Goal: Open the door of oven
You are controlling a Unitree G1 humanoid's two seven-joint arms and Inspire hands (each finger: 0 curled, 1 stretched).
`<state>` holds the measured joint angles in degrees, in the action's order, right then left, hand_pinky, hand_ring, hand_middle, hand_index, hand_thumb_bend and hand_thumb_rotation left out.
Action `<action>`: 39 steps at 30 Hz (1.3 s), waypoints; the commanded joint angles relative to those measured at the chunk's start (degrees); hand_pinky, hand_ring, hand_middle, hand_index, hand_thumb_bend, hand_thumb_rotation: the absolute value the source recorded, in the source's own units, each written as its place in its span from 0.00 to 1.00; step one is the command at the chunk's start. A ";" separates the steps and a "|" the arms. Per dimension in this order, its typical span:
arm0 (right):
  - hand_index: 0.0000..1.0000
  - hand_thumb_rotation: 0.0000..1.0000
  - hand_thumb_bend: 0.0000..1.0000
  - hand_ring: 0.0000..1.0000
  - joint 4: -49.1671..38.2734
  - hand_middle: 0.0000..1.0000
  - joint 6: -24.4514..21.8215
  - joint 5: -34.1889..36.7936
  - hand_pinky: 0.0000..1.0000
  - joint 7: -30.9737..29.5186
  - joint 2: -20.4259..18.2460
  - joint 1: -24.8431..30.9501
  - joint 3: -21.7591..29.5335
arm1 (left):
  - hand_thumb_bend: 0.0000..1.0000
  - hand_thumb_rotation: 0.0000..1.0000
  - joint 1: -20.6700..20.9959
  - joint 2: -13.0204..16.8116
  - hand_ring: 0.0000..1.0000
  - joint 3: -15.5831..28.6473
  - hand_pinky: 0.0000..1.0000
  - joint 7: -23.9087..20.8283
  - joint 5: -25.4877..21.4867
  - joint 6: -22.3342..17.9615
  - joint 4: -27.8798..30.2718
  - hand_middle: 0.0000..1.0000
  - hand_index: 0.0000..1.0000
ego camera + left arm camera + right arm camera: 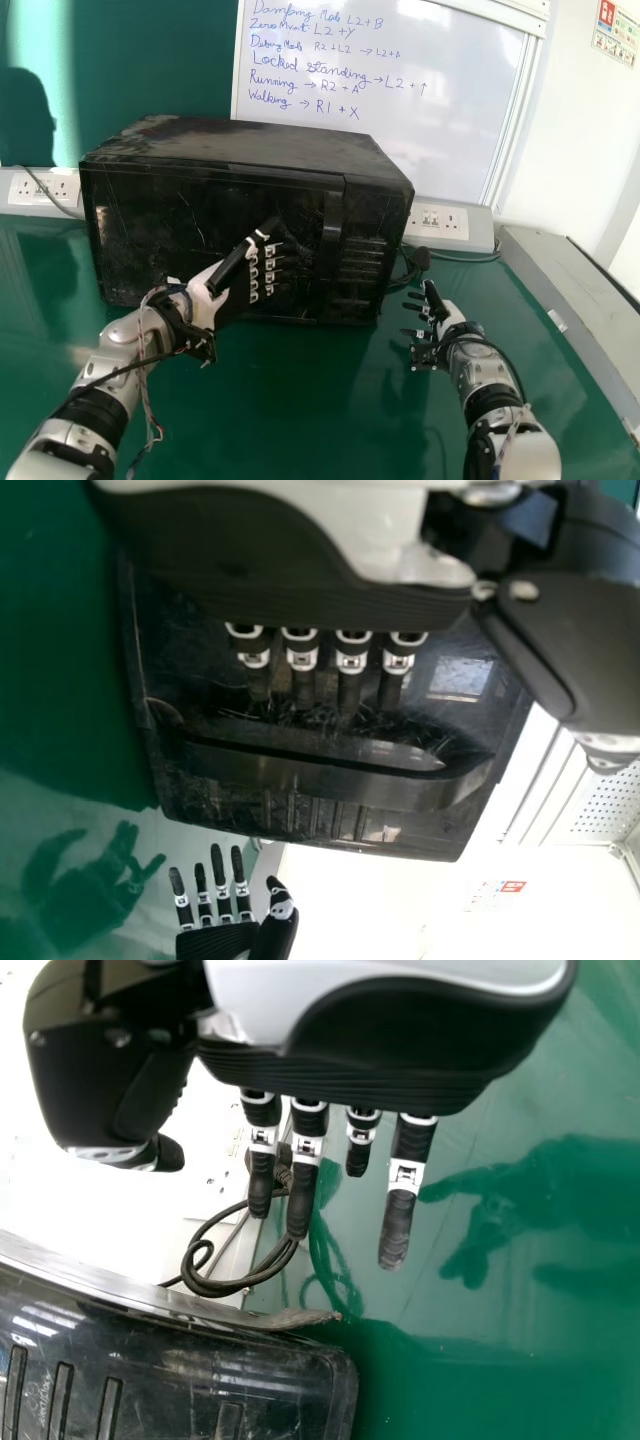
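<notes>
The black oven (200, 220) stands on the green table with its door closed; its door handle (332, 235) is a vertical bar right of the door's middle. My left hand (215, 290) is in front of the door, left of the handle, its fingers extended toward it. In the left wrist view the left hand (300, 650) has straight fingers over the door, close to the handle (320, 775); whether they touch the door I cannot tell. My right hand (437, 318) is off the oven's right front corner, and in the right wrist view the right hand (330, 1150) has relaxed, extended fingers holding nothing.
A black cable with a plug (420, 260) lies behind the right hand, beside the oven. Wall sockets (440, 222) and a whiteboard (400, 90) are behind the oven. A grey trunking ledge (570, 290) runs along the table's right edge.
</notes>
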<state>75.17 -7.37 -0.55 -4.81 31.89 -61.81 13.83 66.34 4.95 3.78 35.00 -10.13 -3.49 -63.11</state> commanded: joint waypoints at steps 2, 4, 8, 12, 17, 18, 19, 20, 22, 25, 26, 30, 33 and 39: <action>0.80 0.39 0.56 0.60 0.24 0.74 0.09 0.27 0.46 0.08 0.23 -0.45 0.24 | 1.00 0.79 1.22 -0.32 1.00 0.23 0.88 0.33 0.78 -0.79 -0.66 1.00 1.00; 0.79 0.38 0.54 0.62 0.14 0.74 0.24 0.22 0.48 -0.43 0.21 -0.43 0.13 | 1.00 0.79 1.28 -0.42 1.00 0.17 0.87 0.40 0.99 -0.88 -0.81 1.00 1.00; 0.82 0.38 0.55 0.60 0.25 0.75 -0.10 0.70 0.48 -0.23 0.19 -0.50 0.66 | 1.00 0.79 1.25 -0.53 1.00 -0.22 0.88 0.80 1.83 -2.20 -1.59 1.00 1.00; 0.84 0.38 0.55 0.58 0.30 0.75 -0.05 0.34 0.48 0.22 0.08 -0.50 0.50 | 1.00 0.78 1.52 -0.86 1.00 -0.03 0.88 -0.14 2.68 -2.67 -2.48 1.00 1.00; 0.85 0.39 0.56 0.57 0.23 0.74 0.22 0.15 0.48 0.11 0.06 -0.41 0.24 | 1.00 0.78 1.88 -0.95 1.00 -0.06 0.89 -0.48 3.50 -3.02 -3.48 1.00 1.00; 0.85 0.39 0.55 0.57 0.23 0.74 0.25 0.25 0.47 0.01 0.06 -0.40 0.31 | 1.00 0.79 1.91 -0.97 1.00 -0.09 0.89 -0.56 3.64 -3.10 -3.58 1.00 1.00; 0.85 0.39 0.54 0.57 0.23 0.74 0.26 0.31 0.48 -0.04 0.05 -0.40 0.36 | 1.00 0.79 1.93 -0.99 1.00 -0.06 0.89 -0.61 3.73 -3.15 -3.67 1.00 1.00; 0.86 0.39 0.54 0.57 0.25 0.74 0.18 0.28 0.48 0.07 0.04 -0.44 0.33 | 1.00 0.79 2.00 -1.07 1.00 0.01 0.89 -0.85 3.83 -3.11 -3.82 1.00 1.00; 0.85 0.39 0.55 0.58 0.28 0.74 0.05 0.20 0.47 0.25 0.04 -0.48 0.28 | 1.00 0.79 2.06 -1.29 1.00 0.15 0.88 -1.09 3.92 -3.48 -4.17 1.00 1.00; 0.85 0.39 0.55 0.57 0.29 0.72 0.02 0.29 0.48 0.52 0.01 -0.46 0.39 | 1.00 0.76 2.12 -1.74 1.00 0.47 0.88 -1.01 3.63 -3.72 -4.66 1.00 1.00; 0.84 0.39 0.55 0.57 0.30 0.72 -0.12 0.37 0.48 0.80 -0.02 -0.51 0.50 | 1.00 0.76 2.18 -1.84 1.00 0.54 0.88 -0.70 3.54 -3.78 -4.85 1.00 1.00; 0.85 0.39 0.55 0.57 0.28 0.72 -0.13 0.53 0.46 0.73 -0.02 -0.51 0.66 | 1.00 0.76 2.81 -2.33 1.00 1.32 0.89 0.62 2.68 -2.98 -5.75 1.00 1.00; 0.87 0.39 0.56 0.56 0.39 0.72 -0.13 0.46 0.44 0.50 0.04 -0.45 0.63 | 1.00 0.77 3.04 -2.66 1.00 1.46 0.88 0.34 2.95 -3.34 -6.30 1.00 1.00; 0.87 0.38 0.55 0.54 0.43 0.72 0.09 0.52 0.46 0.47 -0.04 -0.33 0.72 | 1.00 0.76 4.06 -3.65 1.00 1.77 0.88 -0.97 3.49 -3.08 -7.31 1.00 1.00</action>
<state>75.19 -7.41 -0.38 -4.41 31.85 -61.82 14.24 69.02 2.18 5.20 34.45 -6.87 -6.56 -69.93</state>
